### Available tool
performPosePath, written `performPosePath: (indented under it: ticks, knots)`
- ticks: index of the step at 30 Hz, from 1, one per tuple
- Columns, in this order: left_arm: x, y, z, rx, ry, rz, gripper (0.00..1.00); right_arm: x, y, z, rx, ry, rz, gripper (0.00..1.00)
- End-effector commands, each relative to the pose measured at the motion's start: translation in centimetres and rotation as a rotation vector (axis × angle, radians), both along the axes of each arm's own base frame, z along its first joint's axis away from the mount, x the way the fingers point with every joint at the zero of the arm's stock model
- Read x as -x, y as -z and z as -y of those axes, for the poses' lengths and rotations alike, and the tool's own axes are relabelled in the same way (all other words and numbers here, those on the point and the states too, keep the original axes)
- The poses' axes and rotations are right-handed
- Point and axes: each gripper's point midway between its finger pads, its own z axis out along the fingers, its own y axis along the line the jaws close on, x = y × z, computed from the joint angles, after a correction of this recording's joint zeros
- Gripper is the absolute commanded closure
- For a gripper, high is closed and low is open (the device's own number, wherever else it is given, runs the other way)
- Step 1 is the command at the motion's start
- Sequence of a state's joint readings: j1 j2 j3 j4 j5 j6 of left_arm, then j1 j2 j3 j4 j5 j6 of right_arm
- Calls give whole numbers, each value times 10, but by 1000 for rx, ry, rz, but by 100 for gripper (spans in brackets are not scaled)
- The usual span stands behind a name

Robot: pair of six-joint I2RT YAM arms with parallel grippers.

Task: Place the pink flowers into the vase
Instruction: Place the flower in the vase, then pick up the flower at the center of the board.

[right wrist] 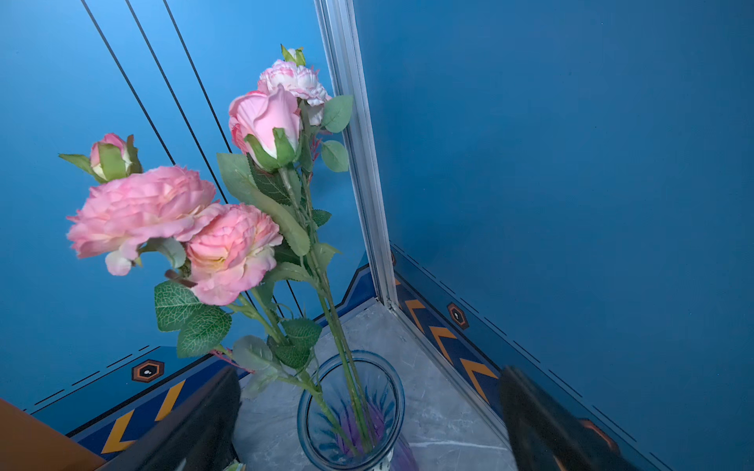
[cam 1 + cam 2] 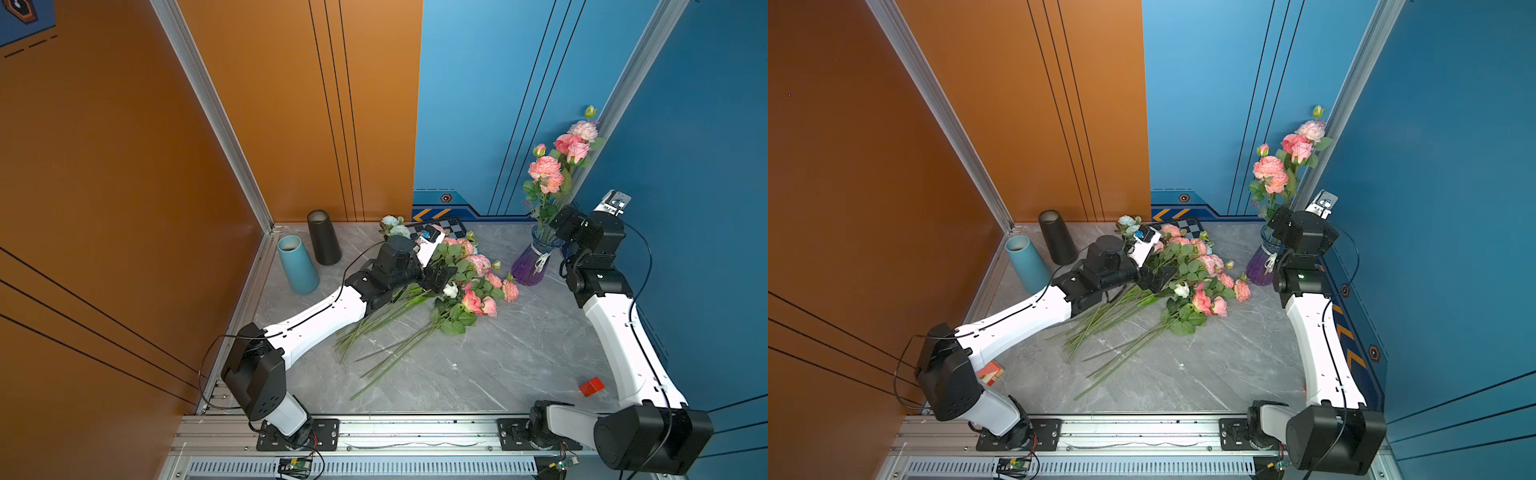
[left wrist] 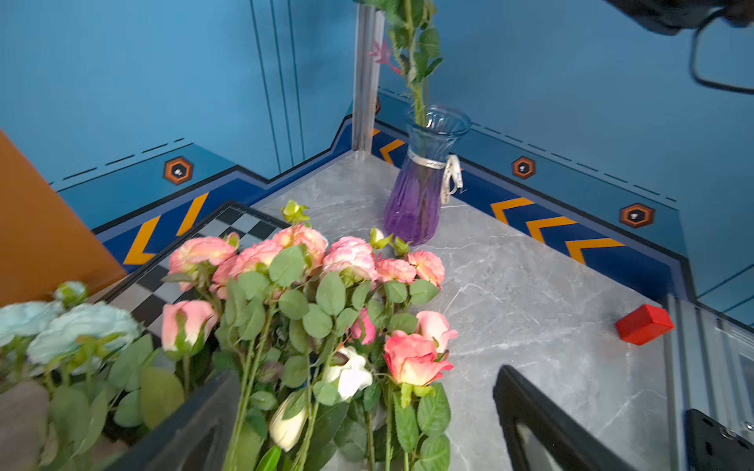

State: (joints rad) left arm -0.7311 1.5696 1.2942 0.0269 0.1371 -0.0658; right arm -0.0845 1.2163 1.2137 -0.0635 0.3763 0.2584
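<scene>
A heap of pink flowers (image 2: 478, 270) (image 2: 1210, 266) (image 3: 347, 257) lies on the grey table, blooms toward the back and long green stems toward the front. The purple glass vase (image 2: 528, 268) (image 2: 1260, 268) (image 3: 414, 200) (image 1: 314, 412) stands at the back right with several pink flowers (image 2: 555, 164) (image 1: 179, 224) upright in it. My left gripper (image 2: 440, 279) (image 3: 359, 416) is open well above the heap, with nothing between its fingers. My right gripper (image 2: 567, 226) (image 1: 367, 420) is open back from the vase, with the stems beyond its fingertips.
White roses (image 2: 450, 289) (image 3: 351, 373) and pale blue blooms (image 2: 392, 226) (image 3: 77, 322) are mixed into the heap. A checkered board (image 2: 451, 226) lies behind it. A teal vase (image 2: 297, 266) and a black vase (image 2: 324, 243) stand back left. A red block (image 2: 591, 386) lies near the right arm.
</scene>
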Motion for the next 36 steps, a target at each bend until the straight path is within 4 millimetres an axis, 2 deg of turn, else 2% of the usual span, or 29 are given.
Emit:
performPosePath:
  ticks: [1,7,10,15,21,25,28,30,36]
  knots:
    - [-7,33,-33,-84,-117,-116,1,6,19,-13,-84,-52,-31,0]
    - [-17,100,-68,-213,-207,-354,1,-2,62,-57,-123,-173,-144,0]
    - [-16,128,-71,-283,-201,-421,1,-4,86,-89,-125,-254,-200,0]
    - [-23,156,-70,-353,-210,-450,0,-7,118,-132,-140,-390,-272,0]
    - [-42,175,-68,-387,-238,-463,10,-6,136,-171,-150,-515,-316,0]
    - [-56,184,-66,-415,-252,-450,13,-6,145,-183,-156,-550,-337,0]
    - [-63,193,-66,-433,-259,-454,25,-5,149,-185,-159,-556,-341,0]
    - [-68,198,-67,-442,-268,-454,27,-5,151,-185,-159,-556,-343,0]
    - [-84,207,-70,-440,-294,-467,45,-6,155,-187,-165,-569,-350,0]
